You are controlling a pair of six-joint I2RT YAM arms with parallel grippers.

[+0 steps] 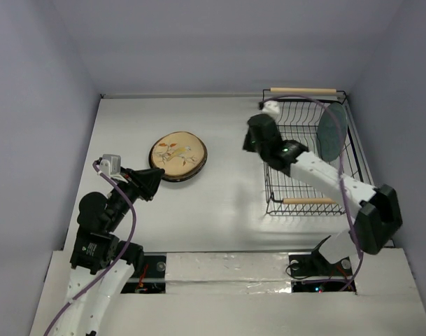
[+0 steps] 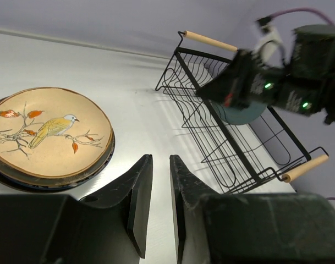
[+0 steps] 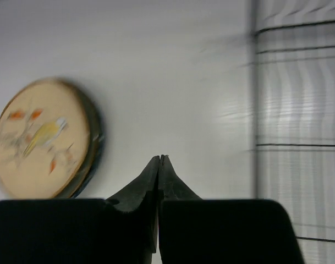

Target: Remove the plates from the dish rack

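Note:
A tan plate with a bird and leaves [image 1: 176, 154] lies on top of a stack of plates on the table at centre left; darker rims show beneath it. It also shows in the left wrist view [image 2: 46, 132] and, blurred, in the right wrist view [image 3: 40, 137]. A plain teal plate [image 1: 331, 131] stands upright in the black wire dish rack [image 1: 282, 192] at the right. My left gripper [image 1: 159, 176] is slightly open and empty, just left of the stack. My right gripper [image 1: 249, 144] is shut and empty, above the table at the rack's left edge.
The rack has two wooden rod handles, one far [image 1: 303, 90] and one near [image 1: 308, 201]. In the left wrist view the right arm [image 2: 277, 82] hangs over the rack [image 2: 222, 137] in front of the teal plate [image 2: 241, 114]. Grey walls enclose the table.

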